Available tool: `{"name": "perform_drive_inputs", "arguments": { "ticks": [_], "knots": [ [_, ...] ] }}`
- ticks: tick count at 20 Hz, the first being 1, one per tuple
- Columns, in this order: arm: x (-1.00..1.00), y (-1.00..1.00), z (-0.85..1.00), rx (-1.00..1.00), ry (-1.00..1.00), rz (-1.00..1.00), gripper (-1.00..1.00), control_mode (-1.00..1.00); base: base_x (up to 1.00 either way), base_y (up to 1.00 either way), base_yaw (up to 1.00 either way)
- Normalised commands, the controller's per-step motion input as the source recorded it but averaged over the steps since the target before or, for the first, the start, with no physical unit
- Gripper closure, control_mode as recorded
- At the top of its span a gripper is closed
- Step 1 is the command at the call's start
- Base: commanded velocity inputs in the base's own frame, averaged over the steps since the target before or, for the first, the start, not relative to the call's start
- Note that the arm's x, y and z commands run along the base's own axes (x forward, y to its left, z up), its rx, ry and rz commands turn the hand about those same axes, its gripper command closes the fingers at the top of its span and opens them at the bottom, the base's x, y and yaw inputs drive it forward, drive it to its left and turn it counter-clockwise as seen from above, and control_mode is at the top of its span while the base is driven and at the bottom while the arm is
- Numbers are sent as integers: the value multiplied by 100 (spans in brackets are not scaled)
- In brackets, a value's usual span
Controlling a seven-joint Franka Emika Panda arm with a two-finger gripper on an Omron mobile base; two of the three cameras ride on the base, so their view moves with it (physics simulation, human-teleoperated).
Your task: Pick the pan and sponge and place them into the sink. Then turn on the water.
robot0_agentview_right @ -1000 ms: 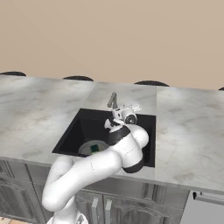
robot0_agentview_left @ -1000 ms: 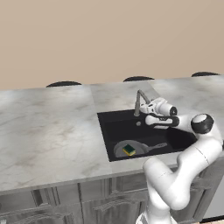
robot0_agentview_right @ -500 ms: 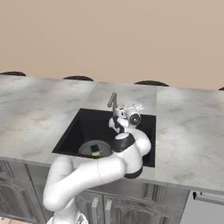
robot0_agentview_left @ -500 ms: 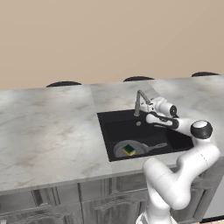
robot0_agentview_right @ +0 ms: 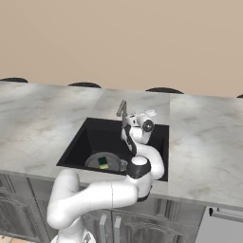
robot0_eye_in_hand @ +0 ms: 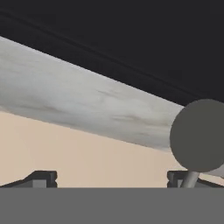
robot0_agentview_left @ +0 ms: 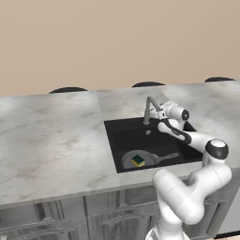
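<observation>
Claw at the faucet, pan and sponge already down in the sink.

We see our claw (robot0_agentview_left: pixel 161 114) with its jaws spread wide and holding nothing, just beside the slim brushed-metal faucet (robot0_agentview_left: pixel 151 107) at the back rim of the sink (robot0_agentview_left: pixel 112 140); the faucet lies a touch to the claw's left, its angled spout reaching over the matte black basin. The round dark grey pan (robot0_agentview_left: pixel 140 160) rests on the basin floor, straight handle pointing right, the green-topped sponge (robot0_agentview_left: pixel 138 161) in it. No water runs. The table (robot0_agentview_left: pixel 51 140) is grey veined marble.
</observation>
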Motion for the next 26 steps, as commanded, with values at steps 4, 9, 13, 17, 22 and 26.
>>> {"name": "perform_drive_inputs", "arguments": {
  "ticks": [4,9,13,17,22,26],
  "knots": [
    [46,-44,-38,-5,0,0,-100,-100,0,0,0],
    [32,-80,-55,-14,0,0,-100,-100,0,0,0],
    [17,-100,-59,-14,0,0,-100,-100,0,0,0],
    [10,-100,-63,-14,-1,-1,-100,-100,0,0,0],
    [0,-100,-67,-12,-5,-3,-100,-100,0,0,0],
    [0,-100,-65,-10,-9,-4,-100,-100,0,0,0]
  ]
}}
